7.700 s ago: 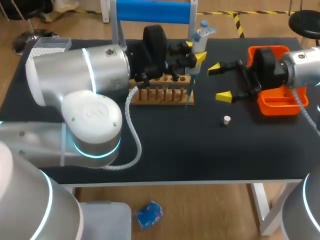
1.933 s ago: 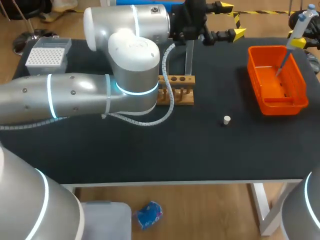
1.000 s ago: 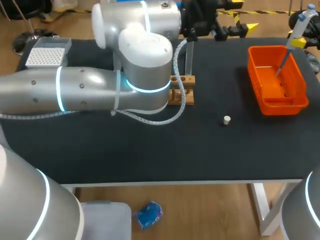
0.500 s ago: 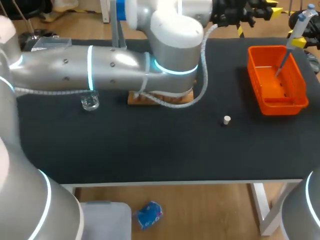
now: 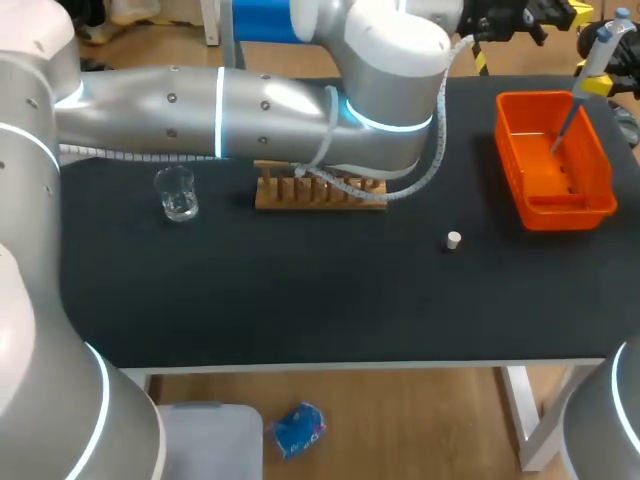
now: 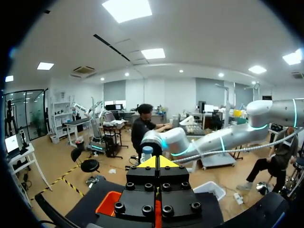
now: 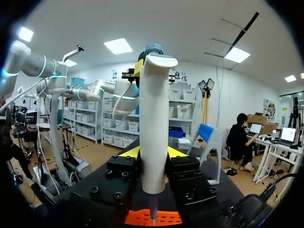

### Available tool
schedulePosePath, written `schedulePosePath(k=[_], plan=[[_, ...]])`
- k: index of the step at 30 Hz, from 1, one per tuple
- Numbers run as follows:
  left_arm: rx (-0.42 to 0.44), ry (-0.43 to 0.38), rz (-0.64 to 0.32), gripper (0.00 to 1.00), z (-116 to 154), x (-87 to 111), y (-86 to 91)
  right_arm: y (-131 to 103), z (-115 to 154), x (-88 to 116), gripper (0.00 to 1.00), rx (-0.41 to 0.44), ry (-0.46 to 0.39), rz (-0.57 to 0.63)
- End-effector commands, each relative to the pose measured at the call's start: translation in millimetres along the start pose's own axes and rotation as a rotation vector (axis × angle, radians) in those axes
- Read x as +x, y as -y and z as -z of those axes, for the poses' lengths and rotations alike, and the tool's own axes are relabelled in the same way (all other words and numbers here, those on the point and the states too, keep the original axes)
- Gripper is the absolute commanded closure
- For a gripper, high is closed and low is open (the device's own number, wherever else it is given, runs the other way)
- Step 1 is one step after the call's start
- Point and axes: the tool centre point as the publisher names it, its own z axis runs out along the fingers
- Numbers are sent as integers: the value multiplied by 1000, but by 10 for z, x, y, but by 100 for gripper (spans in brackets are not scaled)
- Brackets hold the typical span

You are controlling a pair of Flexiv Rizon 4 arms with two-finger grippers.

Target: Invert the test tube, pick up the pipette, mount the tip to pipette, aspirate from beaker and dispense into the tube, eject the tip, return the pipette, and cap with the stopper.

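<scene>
- Our right pincer point(image 7: 153, 153) is clenched on the pipette point(image 7: 154, 118), held near upright, with its tip pointing down into the bin point(image 5: 503, 140).
- We judge tip ejection comes next; nothing stands between tip and bin.
- Our left pincer point(image 6: 157, 161), closed on nothing, hangs at the bin's 12 o'clock.
- The stopper point(image 5: 454, 239) lies at the rack's point(image 5: 320, 196) 4 o'clock and the beaker point(image 5: 178, 192) at its 9 o'clock.

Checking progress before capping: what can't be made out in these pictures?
- Test tube: head view, my left arm covers the rack's back; unseen in both wrist views.
- Beaker liquid level: head view, too small.
- Left tool: head view, partly cut off by the top edge.
</scene>
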Motion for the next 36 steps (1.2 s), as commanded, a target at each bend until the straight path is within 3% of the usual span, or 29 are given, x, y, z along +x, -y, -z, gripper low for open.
schedulePosePath(k=[1, 25, 36], plan=[[5, 2, 0, 100, -17, -1, -7, 17, 45, -42, 100, -2, -16, 0], [107, 1, -38, 100, -431, -185, -116, 17, 45, -42, 100, -2, -16, 0], [117, -3, -32, 100, -481, -197, -224, 17, 45, -42, 100, -2, -16, 0]])
